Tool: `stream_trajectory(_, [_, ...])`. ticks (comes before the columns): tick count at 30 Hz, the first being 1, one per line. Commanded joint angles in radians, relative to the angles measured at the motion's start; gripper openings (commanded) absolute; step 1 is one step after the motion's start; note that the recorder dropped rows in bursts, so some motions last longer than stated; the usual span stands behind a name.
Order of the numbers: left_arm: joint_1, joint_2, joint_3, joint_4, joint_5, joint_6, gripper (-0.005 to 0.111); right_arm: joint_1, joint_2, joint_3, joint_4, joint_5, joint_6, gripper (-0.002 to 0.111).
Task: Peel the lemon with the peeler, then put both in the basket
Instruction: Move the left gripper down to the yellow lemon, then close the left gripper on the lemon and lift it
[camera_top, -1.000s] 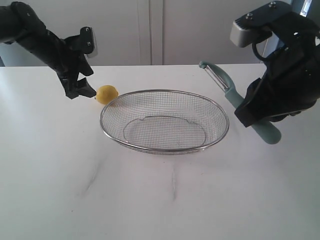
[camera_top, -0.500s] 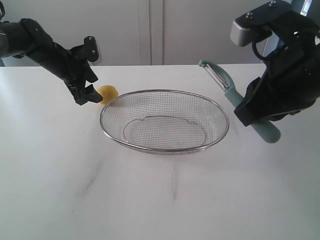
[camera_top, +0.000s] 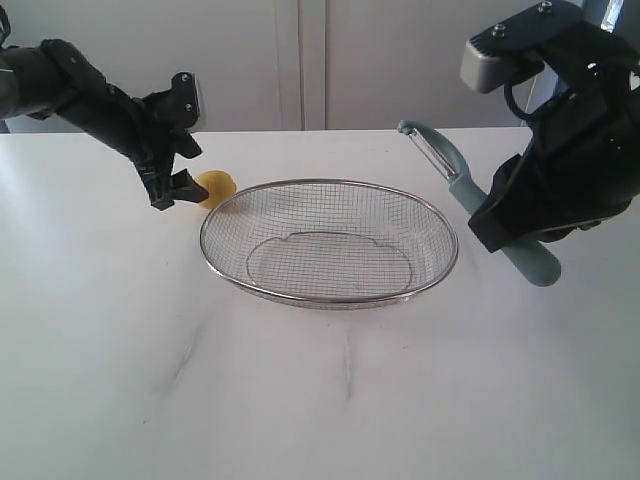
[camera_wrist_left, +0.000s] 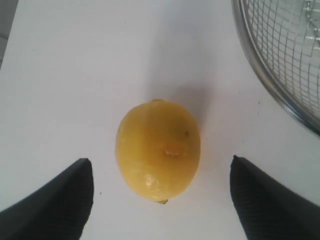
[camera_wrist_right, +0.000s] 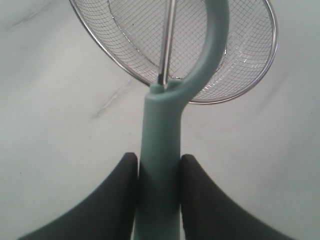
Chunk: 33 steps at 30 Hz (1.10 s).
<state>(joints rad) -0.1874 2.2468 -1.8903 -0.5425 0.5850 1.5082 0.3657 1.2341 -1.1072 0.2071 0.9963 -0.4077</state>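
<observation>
The yellow lemon (camera_top: 218, 186) lies on the white table just outside the left rim of the wire mesh basket (camera_top: 329, 299). My left gripper (camera_top: 180, 167) hovers at the lemon's left side, open. In the left wrist view the lemon (camera_wrist_left: 158, 149) sits just ahead of the gap of the left gripper (camera_wrist_left: 161, 172), its fingertips (camera_wrist_left: 80, 175) wide apart and clear of it. My right gripper (camera_top: 510, 228) is shut on the teal peeler (camera_top: 455, 172), held in the air right of the basket. In the right wrist view the right gripper (camera_wrist_right: 158, 162) clamps the peeler (camera_wrist_right: 161, 130) by its handle, and the blade points over the basket (camera_wrist_right: 102, 46).
The basket (camera_wrist_left: 267, 82) rim curves close beside the lemon. A pale cabinet wall (camera_top: 300, 60) stands behind the table's far edge. White tabletop (camera_top: 300, 400) spreads in front of the basket.
My left gripper has swung in toward the lemon and now partly covers it in the exterior view. The right arm and peeler have stayed put.
</observation>
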Motion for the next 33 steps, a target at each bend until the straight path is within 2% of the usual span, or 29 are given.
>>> stream_trajectory(1, [-0.006,0.017,-0.004,-0.083,0.011,0.063,0.090,-0.009,-0.001,0.003,0.007,-0.010,0.001,0.000])
stream_trajectory(8, [-0.006,0.046,-0.004,-0.093,-0.043,0.063,0.092,-0.009,-0.001,0.003,0.007,-0.010,0.001,0.000])
stream_trajectory(15, [-0.006,0.084,-0.004,-0.175,-0.064,0.070,0.092,-0.009,-0.001,0.003,0.007,-0.010,0.001,0.000])
stream_trajectory(29, [-0.010,0.132,-0.004,-0.244,-0.137,0.070,0.090,-0.009,-0.001,0.003,0.007,-0.010,0.001,0.000])
stream_trajectory(31, [-0.016,0.138,-0.004,-0.242,-0.146,0.070,0.084,-0.009,-0.001,0.003,0.007,-0.010,0.001,0.000])
stream_trajectory(33, [-0.023,0.140,-0.004,-0.242,-0.149,0.070,0.070,-0.009,-0.001,0.003,0.007,-0.010,0.001,0.000])
